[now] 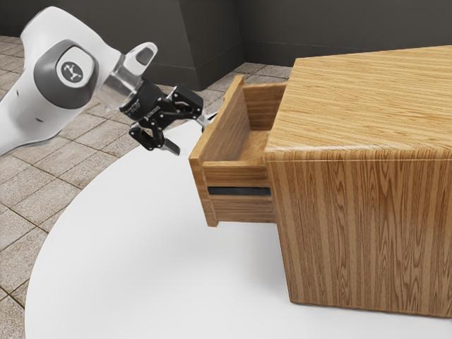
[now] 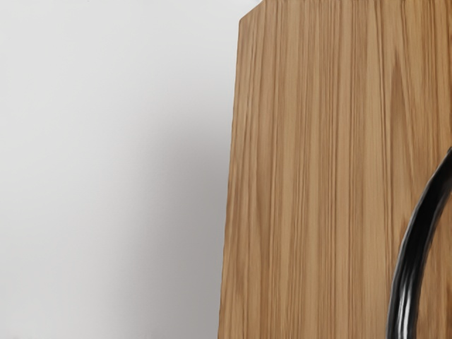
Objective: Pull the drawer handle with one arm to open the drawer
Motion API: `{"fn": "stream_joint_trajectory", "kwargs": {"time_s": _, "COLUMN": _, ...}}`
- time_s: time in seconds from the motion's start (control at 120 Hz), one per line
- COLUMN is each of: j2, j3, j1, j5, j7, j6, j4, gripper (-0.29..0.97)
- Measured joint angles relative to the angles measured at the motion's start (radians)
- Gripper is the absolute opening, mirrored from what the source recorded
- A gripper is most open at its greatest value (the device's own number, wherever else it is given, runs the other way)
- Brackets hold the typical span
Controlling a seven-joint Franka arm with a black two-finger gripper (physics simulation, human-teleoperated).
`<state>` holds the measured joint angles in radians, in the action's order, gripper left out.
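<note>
We see the drawer standing well out of the cabinet, its inside open to view from above. It sticks out toward the exterior view's left, over the white table on which the cabinet stands. A dark strip runs along the drawer's near side, about halfway down.

Our arm comes in from the exterior view's upper left. The gripper hangs just beside the drawer's front panel, on its outer side. Its jaws stand apart, one finger up near the panel's edge and the other lower and farther from it. We see nothing between them. Whether the upper finger touches the panel we cannot tell.

In the wrist view the wooden front rises close before the hand, its grain running along its length, with the white table beside it. A curved black handle arcs across the wood off to one side of the hand. Grey floor tiles lie beyond the table.
</note>
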<state>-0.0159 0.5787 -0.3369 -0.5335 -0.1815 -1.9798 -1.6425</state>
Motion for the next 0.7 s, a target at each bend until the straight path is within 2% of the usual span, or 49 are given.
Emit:
{"fn": "stream_joint_trajectory", "kwargs": {"time_s": 0.233, "j2": 0.045, "j3": 0.037, "j1": 0.004, "j5": 0.033, "j7": 0.002, "j6": 0.001, "j4": -0.036, "gripper": 0.68}}
{"fn": "stream_joint_trajectory", "kwargs": {"time_s": 0.483, "j2": 0.084, "j3": 0.112, "j1": 0.000, "j5": 0.145, "j7": 0.002, "j6": 0.035, "j4": -0.042, "gripper": 0.68}}
{"fn": "stream_joint_trajectory", "kwargs": {"time_s": 0.625, "j2": 0.086, "j3": 0.100, "j1": 0.035, "j5": 0.362, "j7": 0.003, "j6": 0.097, "j4": 0.022, "gripper": 0.68}}
{"fn": "stream_joint_trajectory", "kwargs": {"time_s": 0.7, "j2": 0.097, "j3": 0.089, "j1": 0.022, "j5": 0.429, "j7": 0.006, "j6": 0.136, "j4": 0.064, "gripper": 0.68}}
